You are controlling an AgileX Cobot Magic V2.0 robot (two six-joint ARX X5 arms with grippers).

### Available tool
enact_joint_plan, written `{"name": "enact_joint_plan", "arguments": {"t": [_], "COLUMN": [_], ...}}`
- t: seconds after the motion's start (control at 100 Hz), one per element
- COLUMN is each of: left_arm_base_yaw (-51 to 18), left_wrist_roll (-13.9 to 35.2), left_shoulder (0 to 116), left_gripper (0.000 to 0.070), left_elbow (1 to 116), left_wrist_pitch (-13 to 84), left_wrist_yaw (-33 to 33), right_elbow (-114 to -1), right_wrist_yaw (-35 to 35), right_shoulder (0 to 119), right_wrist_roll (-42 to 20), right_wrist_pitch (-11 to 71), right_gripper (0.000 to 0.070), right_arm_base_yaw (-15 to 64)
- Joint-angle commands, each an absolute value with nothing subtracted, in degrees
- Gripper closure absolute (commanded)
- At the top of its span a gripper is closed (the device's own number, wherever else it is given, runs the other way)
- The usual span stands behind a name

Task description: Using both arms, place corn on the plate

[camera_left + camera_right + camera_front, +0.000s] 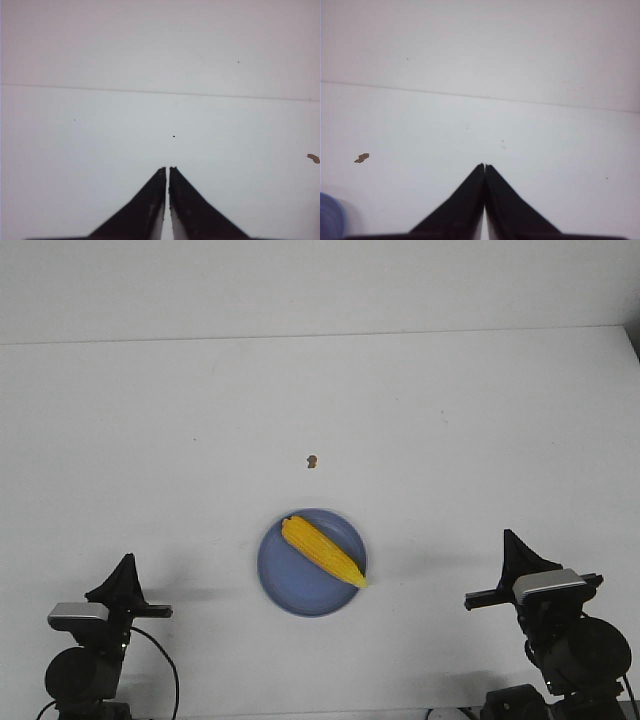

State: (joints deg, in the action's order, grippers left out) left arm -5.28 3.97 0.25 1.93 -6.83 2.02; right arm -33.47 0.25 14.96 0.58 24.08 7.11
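Corn (pixel 323 551) is sitting on the plate (pixel 283 585), lower middle of the front frame. It lies diagonally, blunt end toward the upper left of the plate and the pointed tip reaching the rim at the lower right. Plate's that periwinkle blue, resting flat on the white table (pixel 150 440).

Both arms are parked well apart from the plate, one in each bottom corner of the front view. Left gripper (pixel 125 562) is at the lower left, right gripper (pixel 510 537) at the lower right, both pointing up the frame and neither touching anything.

From the left wrist cam, the left gripper (pixel 167 169) has its fingers pretty much pressed together, just a thin sliver of table showing between them, nothing held. Right wrist cam shows the right gripper (pixel 484 165) the same way, tips meeting, nothing in there either. A bit of the plate (pixel 330 215) peeks in at the lower left corner of that view.

There's also a tiny brown speck (pixel 313 461) on the table, just above the plate in the front frame. It shows up at the right edge of the left wrist view (pixel 313 158) and at mid left of the right wrist view (pixel 362 158).
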Motion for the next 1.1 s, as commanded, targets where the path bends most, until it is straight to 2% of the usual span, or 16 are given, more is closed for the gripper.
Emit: {"name": "enact_joint_plan", "arguments": {"t": [0.0, 0.14, 0.43, 0.61, 1.0, 1.09], "left_arm_base_yaw": [-5.26, -5.26, -5.26, -5.26, -5.26, -5.26], "left_wrist_roll": [4.14, 4.14, 4.14, 4.14, 4.14, 4.14], "left_shoulder": [0.19, 0.19, 0.19, 0.19, 0.19, 0.19], "left_gripper": [0.0688, 0.0688, 0.0688, 0.0688, 0.0688, 0.0688], "left_elbow": [0.8, 0.8, 0.8, 0.8, 0.8, 0.8], "left_wrist_pitch": [-7.53, -7.53, -7.51, -7.51, -7.49, -7.49], "left_wrist_yaw": [2.13, 2.13, 2.13, 2.13, 2.13, 2.13], "right_elbow": [-33.52, -32.36, -16.95, -10.15, -0.84, -0.71], "right_wrist_yaw": [0.49, 0.54, 0.45, -0.1, -3.07, -3.22], "right_shoulder": [14.98, 14.44, 5.08, -0.12, 0.08, 0.08], "right_wrist_roll": [0.03, 2.22, 1.15, 0.6, -0.75, -0.91], "right_wrist_pitch": [23.16, 20.75, 1.98, -1.39, -11.79, -11.11], "right_gripper": [0.0698, 0.0698, 0.0698, 0.0698, 0.0698, 0.0698], "right_arm_base_yaw": [7.27, 6.98, 3.49, -0.05, -0.67, -0.64]}}
